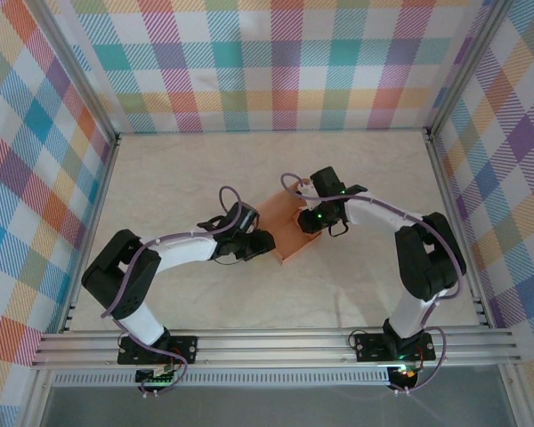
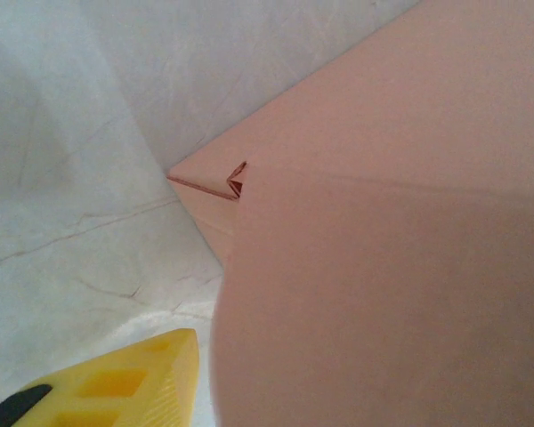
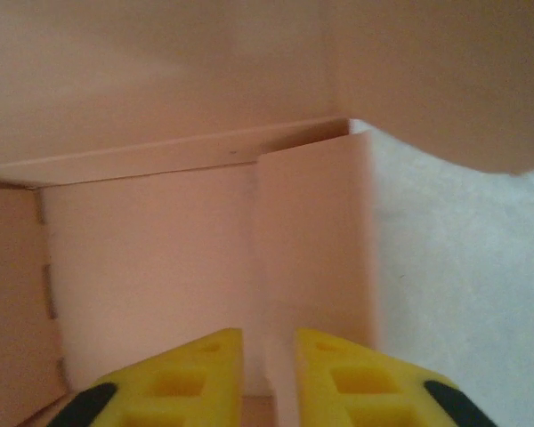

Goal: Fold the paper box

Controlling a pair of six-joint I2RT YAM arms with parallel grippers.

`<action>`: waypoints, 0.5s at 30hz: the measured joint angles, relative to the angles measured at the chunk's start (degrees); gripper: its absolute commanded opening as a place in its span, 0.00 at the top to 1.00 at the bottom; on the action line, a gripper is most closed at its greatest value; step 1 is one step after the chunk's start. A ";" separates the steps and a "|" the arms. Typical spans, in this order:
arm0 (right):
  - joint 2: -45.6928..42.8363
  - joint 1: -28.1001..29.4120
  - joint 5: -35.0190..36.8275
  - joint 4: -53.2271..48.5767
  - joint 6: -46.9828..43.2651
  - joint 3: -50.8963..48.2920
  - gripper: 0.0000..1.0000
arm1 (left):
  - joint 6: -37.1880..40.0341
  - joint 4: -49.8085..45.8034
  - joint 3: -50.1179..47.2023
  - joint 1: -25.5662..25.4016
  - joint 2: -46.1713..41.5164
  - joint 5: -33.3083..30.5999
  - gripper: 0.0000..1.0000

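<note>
Paper box (image 1: 285, 238): salmon-orange cardboard, lying near the middle of the surface (image 1: 374, 178) between the two tools, set at an angle to the surface's edges.
Box, left wrist view: a broad orange panel (image 2: 383, 231) takes up the right side, with a creased corner and a small folded tab at its left edge, over the pale surface (image 2: 71, 133).
Box, right wrist view: the inside of the card (image 3: 160, 258) with an upright wall, a crease line across the top, and a narrow flap standing just ahead of the fingers; pale surface (image 3: 463, 267) to the right.
Left tool (image 1: 260, 242): at the box's left edge. One yellow finger (image 2: 125, 382) shows beside the panel, and the card hides the other, so I cannot tell whether it is apart or clamped.
Right tool (image 1: 310, 220): over the box's right, far corner. Its yellow tips (image 3: 268, 342) stand slightly apart, with the flap's edge running down toward the gap.
Surround: plaid walls (image 1: 276, 62) on three sides.
</note>
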 measured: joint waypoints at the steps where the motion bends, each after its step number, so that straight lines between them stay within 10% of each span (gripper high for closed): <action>1: -1.11 0.04 -0.20 0.13 0.17 -0.59 0.71 | 0.02 -0.02 0.33 0.00 0.31 0.00 0.57; 15: -3.19 -8.39 -2.08 3.61 5.01 -3.85 0.70 | 0.04 -0.52 1.38 -0.02 0.98 0.00 0.57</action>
